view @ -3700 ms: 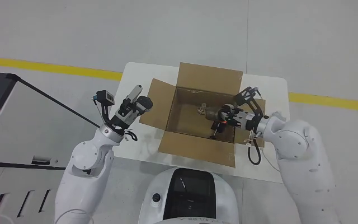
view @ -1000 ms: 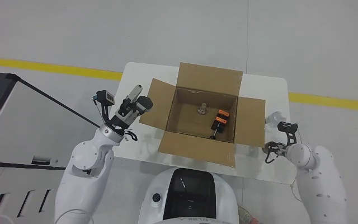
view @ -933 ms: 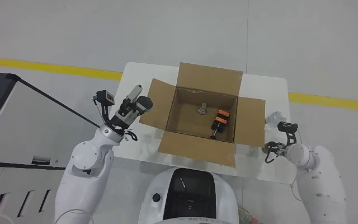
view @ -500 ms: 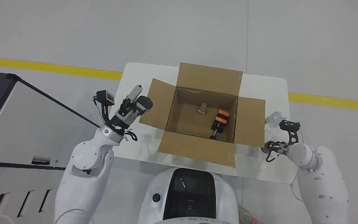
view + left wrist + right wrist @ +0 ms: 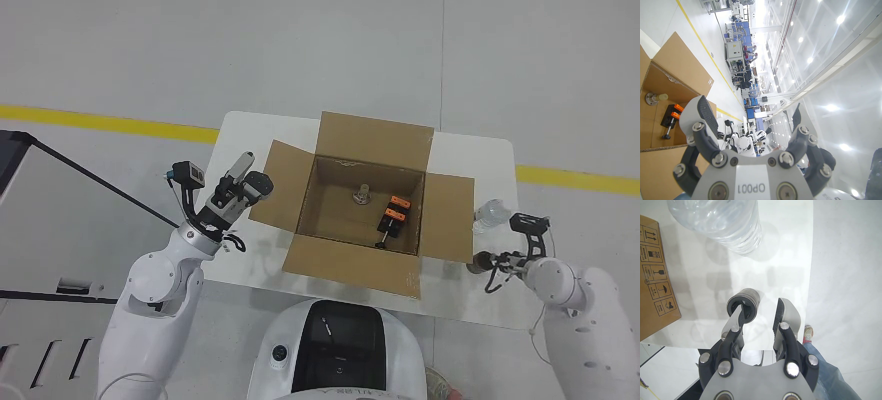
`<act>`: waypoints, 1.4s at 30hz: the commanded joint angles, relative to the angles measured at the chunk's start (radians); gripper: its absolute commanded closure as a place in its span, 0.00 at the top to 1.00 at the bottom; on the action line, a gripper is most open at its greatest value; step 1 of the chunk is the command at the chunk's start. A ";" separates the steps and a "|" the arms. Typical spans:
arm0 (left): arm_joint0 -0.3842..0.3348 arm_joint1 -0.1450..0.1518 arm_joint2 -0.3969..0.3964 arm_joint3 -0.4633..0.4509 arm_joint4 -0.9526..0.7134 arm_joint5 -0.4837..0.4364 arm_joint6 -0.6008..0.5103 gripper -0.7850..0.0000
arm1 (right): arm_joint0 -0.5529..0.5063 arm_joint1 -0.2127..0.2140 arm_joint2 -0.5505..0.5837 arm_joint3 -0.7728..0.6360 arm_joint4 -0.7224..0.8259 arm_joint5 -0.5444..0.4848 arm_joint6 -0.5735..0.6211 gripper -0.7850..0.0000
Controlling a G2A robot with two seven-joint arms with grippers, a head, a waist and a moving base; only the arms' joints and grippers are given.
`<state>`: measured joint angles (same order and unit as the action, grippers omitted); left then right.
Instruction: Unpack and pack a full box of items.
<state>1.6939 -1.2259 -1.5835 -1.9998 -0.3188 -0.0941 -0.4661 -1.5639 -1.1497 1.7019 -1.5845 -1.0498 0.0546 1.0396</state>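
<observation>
At the near right corner of the table we find the right gripper released, its two fingers spread apart and clamping nothing. One finger lies across the open upper end of a short metal sleeve, and the other stands apart from it on the side towards the table edge. We cannot tell whether the first finger touches the sleeve. The sleeve stands upright on the table, just off the right flap of the cardboard box. Slightly farther back on the same side, a clear plastic bottle stands near the sleeve and close beside that flap. On the opposite side, the left gripper is held raised outside the box's left flap, its jaws wide apart and empty. The box sits at the middle of the table with all four flaps folded outward. Inside it, a black vise with orange jaws lies on the floor of the box towards the right wall. A flanged shaft rests a little farther back, near the middle, apart from the vise.
</observation>
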 commanded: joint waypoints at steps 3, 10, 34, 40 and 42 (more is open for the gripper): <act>0.000 0.000 0.000 0.000 0.000 0.000 0.000 1.00 | -0.009 0.002 0.031 -0.051 0.066 -0.026 -0.002 0.40; 0.000 0.000 0.000 0.000 0.000 0.000 0.000 1.00 | -0.096 0.016 0.218 -0.316 0.275 -0.145 0.017 0.44; 0.000 0.000 0.000 0.000 0.000 0.000 0.000 1.00 | 0.148 0.007 -0.253 -0.277 0.445 -0.308 -0.089 0.60; 0.000 0.000 0.000 0.000 0.000 0.000 0.000 1.00 | 0.148 0.007 -0.253 -0.277 0.445 -0.308 -0.089 0.60; 0.000 0.000 0.000 0.000 0.000 0.000 0.000 1.00 | 0.164 0.007 -0.264 -0.232 0.406 -0.289 -0.102 1.00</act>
<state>1.6939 -1.2259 -1.5835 -1.9998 -0.3188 -0.0941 -0.4661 -1.4140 -1.1424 1.4475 -1.8588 -0.6067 -0.2513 0.9490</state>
